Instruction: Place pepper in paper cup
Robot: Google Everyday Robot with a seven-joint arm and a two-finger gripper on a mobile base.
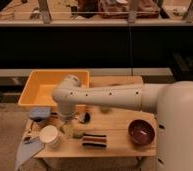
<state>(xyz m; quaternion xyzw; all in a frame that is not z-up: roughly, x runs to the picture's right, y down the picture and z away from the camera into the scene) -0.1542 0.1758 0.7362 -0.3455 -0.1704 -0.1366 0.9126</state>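
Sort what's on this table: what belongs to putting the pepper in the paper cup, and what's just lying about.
For the job: pepper; paper cup; claw, up above the table between the two.
Lying about: yellow bin; brown bowl; striped block; grey cloth.
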